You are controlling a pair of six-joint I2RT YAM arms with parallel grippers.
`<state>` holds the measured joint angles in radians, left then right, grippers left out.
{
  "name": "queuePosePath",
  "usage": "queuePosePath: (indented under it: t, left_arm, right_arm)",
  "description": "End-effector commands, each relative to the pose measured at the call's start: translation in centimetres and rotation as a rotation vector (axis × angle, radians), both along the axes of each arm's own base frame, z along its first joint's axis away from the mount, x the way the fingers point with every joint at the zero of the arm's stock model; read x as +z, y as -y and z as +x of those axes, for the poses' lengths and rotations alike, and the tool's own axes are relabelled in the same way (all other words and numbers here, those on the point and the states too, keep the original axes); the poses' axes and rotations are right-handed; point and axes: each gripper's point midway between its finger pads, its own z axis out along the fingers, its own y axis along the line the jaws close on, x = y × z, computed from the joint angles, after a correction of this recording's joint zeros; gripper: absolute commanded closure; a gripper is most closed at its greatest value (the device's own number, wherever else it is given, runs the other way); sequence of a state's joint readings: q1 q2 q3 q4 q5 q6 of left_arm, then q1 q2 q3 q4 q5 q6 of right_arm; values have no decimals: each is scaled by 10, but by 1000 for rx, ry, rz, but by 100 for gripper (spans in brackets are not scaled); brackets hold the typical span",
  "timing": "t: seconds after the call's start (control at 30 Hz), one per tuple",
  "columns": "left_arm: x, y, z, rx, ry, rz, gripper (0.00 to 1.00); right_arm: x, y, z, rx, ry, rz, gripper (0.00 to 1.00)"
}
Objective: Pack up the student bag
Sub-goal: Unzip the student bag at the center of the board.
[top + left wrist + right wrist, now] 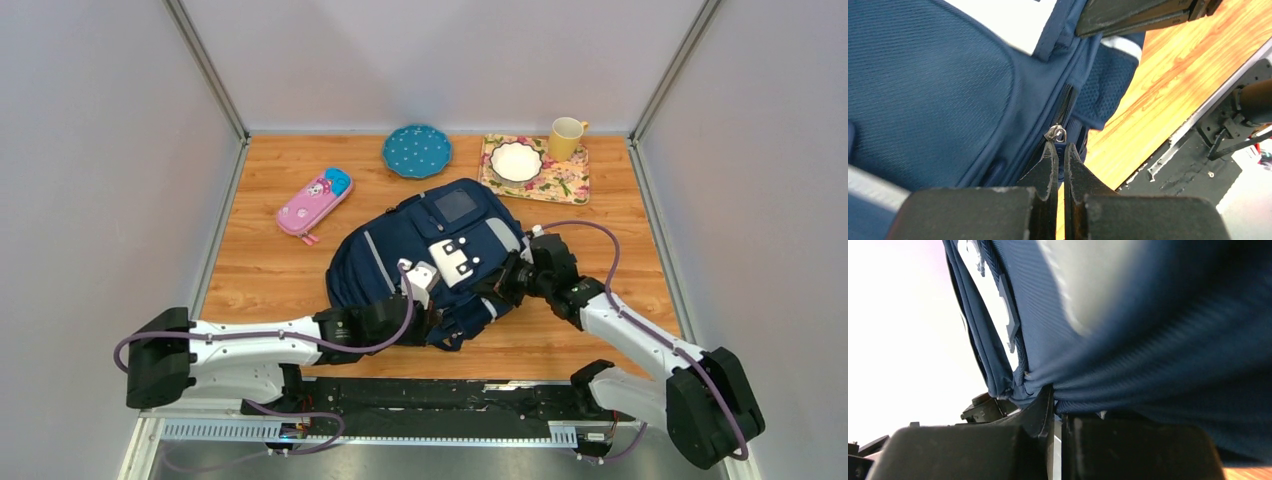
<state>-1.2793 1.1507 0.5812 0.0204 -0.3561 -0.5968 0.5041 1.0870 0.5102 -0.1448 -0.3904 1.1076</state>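
The navy student bag (400,250) lies in the middle of the wooden table, white patch up. My left gripper (425,295) is at the bag's near edge. In the left wrist view it (1059,146) is shut on the blue pull tab (1063,161) just below the metal zipper slider (1055,133). My right gripper (508,282) is at the bag's right side. In the right wrist view it (1054,390) is shut on a bunched fold of the bag's navy fabric (1148,350), which is pulled taut.
A pink pencil case (314,204) lies left of the bag. A blue dotted plate (416,150) is at the back. A floral tray (560,185) at the back right holds a white bowl (516,160) and a yellow mug (565,137).
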Motion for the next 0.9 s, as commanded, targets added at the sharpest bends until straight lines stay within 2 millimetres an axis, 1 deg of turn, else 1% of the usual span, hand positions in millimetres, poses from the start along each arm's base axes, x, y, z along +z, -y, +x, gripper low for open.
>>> queuePosePath:
  t: [0.0, 0.03, 0.07, 0.1, 0.17, 0.2, 0.27, 0.3, 0.37, 0.4, 0.5, 0.53, 0.57, 0.6, 0.63, 0.67, 0.7, 0.73, 0.77, 0.83, 0.87]
  left_arm:
    - [17, -20, -12, -21, 5, -18, 100]
    - [14, -29, -11, -3, 6, -3, 100]
    - [5, -42, -10, 25, 5, 46, 100]
    - [5, -50, -10, 43, 4, 44, 100]
    - [-12, -72, -11, 78, -6, 114, 100]
    - [-13, -78, -12, 87, -10, 115, 100]
    - [-19, -89, -13, 104, -18, 143, 100]
    - [-19, -93, -14, 109, -19, 136, 100]
    - [-21, -96, -17, 97, -23, 142, 100]
    - [-21, -97, -18, 83, -20, 142, 100]
    - [-16, -86, -26, 8, -26, 114, 100]
    - [-15, -81, -29, -19, -28, 104, 100]
    - [-9, -70, -34, -68, -37, 67, 100]
    - [-10, -64, -36, -98, -39, 71, 100]
    - [-9, -57, -43, -144, -55, 61, 100]
    - [-2, -47, -44, -167, -49, 32, 100]
    - [1, -39, -45, -185, -49, 34, 100]
    - [3, -34, -46, -194, -51, 32, 100]
    - [6, -29, -46, -202, -48, 26, 100]
    - [11, -16, -49, -237, -36, 34, 100]
    - [15, -12, -48, -241, -30, 27, 100]
  right_arm:
    - [25, 49, 55, -170, 172, -91, 100]
    - [27, 52, 56, -164, 180, -94, 100]
    - [23, 58, 55, -156, 177, -123, 100]
    - [24, 64, 58, -165, 184, -133, 100]
    - [27, 66, 58, -133, 193, -145, 100]
    - [24, 69, 60, -123, 192, -165, 100]
    - [26, 71, 62, -105, 197, -179, 100]
    - [22, 75, 64, -106, 188, -191, 100]
    - [24, 77, 69, -99, 184, -180, 100]
    - [22, 81, 73, -101, 172, -182, 100]
    - [28, 79, 76, -54, 183, -177, 100]
    - [28, 73, 73, -12, 177, -156, 100]
    - [30, 71, 72, 7, 174, -146, 99]
    - [31, 68, 70, 28, 176, -133, 96]
    - [33, 64, 66, 62, 175, -112, 86]
    - [30, 66, 59, 80, 154, -125, 78]
    - [32, 67, 57, 91, 155, -138, 70]
    - [32, 70, 53, 91, 156, -159, 59]
    - [32, 75, 42, 82, 127, -184, 55]
    - [33, 79, 27, 70, 110, -194, 51]
    - [43, 80, 19, 46, 132, -172, 50]
